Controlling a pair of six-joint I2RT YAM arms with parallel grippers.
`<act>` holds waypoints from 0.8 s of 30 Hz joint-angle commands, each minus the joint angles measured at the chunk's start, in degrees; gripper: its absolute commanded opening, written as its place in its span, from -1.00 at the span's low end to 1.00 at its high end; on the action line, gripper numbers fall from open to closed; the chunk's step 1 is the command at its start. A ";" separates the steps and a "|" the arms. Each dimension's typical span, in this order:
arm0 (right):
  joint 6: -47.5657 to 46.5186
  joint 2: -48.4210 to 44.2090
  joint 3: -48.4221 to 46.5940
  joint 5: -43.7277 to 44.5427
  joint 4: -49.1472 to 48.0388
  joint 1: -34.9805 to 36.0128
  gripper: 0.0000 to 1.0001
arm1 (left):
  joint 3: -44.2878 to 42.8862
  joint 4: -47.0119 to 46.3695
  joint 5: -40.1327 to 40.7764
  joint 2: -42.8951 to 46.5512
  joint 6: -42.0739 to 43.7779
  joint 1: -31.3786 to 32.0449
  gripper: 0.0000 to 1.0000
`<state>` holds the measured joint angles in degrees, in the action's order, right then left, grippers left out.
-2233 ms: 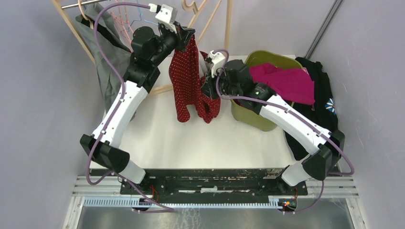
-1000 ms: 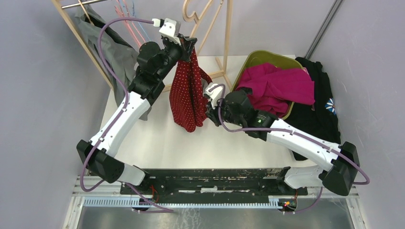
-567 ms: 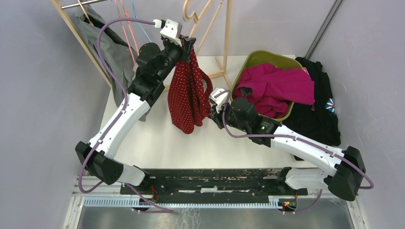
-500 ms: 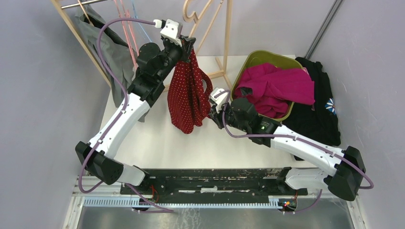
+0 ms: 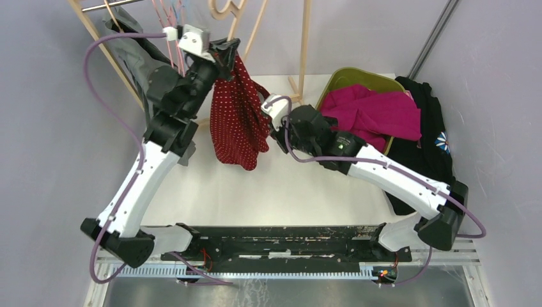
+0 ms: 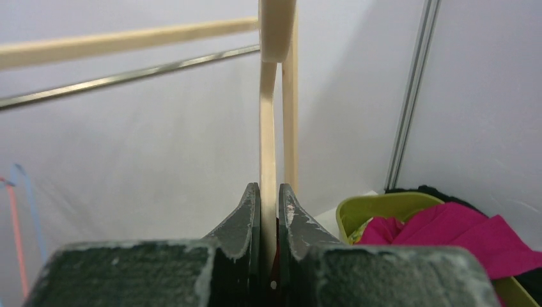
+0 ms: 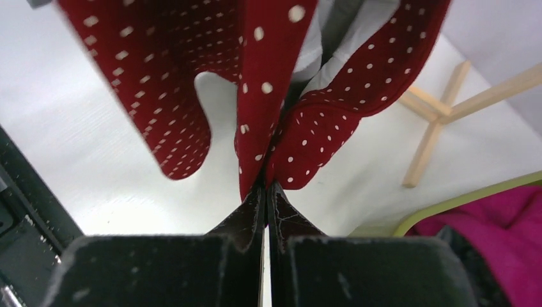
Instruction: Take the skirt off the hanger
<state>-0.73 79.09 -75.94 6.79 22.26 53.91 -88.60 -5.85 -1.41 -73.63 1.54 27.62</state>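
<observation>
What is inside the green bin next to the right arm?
A magenta garment fills the green bin. It covers the bottom of the bin, so whether anything else lies underneath cannot be seen.

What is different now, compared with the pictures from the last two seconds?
The left gripper carried the hanger and the skirt leftward; the right gripper, pinching the skirt's edge, followed. Both grips stayed shut. The green bin did not move.
</observation>
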 commanded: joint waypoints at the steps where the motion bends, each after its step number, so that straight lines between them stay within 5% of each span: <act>1: -5.96 6.59 -11.08 8.72 20.25 0.90 -0.99 | -1.98 -10.31 3.62 8.66 1.27 -1.75 -0.94; 6: -6.70 8.69 -18.14 16.12 19.28 -0.58 -0.98 | 1.04 -4.00 2.61 12.85 1.50 -1.75 -0.94; 24: -8.47 7.93 -23.47 14.95 13.69 -5.77 -0.99 | 5.42 2.98 3.94 17.44 1.86 -1.73 -0.94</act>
<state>-8.88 88.14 -98.17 21.02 34.79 48.95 -82.98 5.61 0.01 -58.19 1.61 26.68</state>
